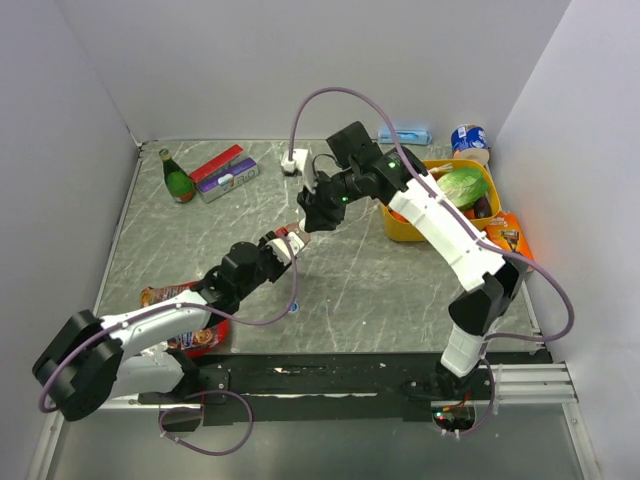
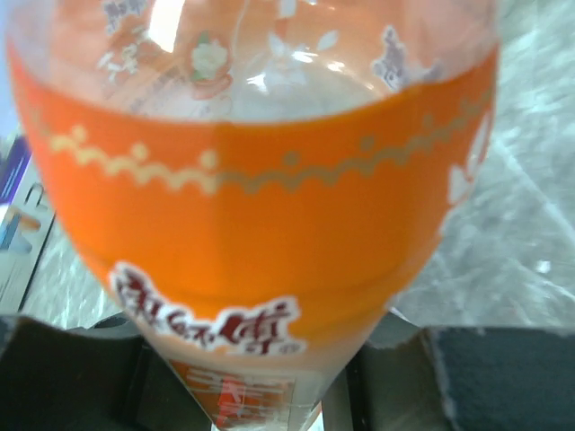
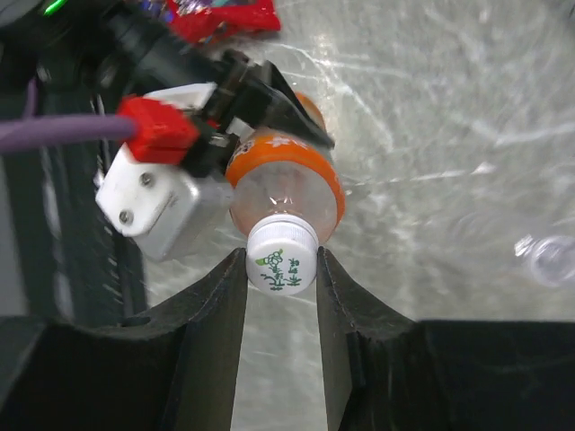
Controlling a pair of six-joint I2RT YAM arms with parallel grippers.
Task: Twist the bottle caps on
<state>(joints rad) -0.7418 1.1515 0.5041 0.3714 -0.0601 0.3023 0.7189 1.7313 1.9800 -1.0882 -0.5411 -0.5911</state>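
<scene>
At mid-table, one orange bottle is clamped in the left gripper, reaching in from seven o'clock. The right gripper, from one o'clock, pinches one whitish cap on its neck. One green glass bottle stands apart, at ten o'clock.

Right hand, its two dark fingers pinching a white cap with green print atop an orange-banded bottle. Left hand grips the bottle's body above a marbled grey tabletop.
</scene>
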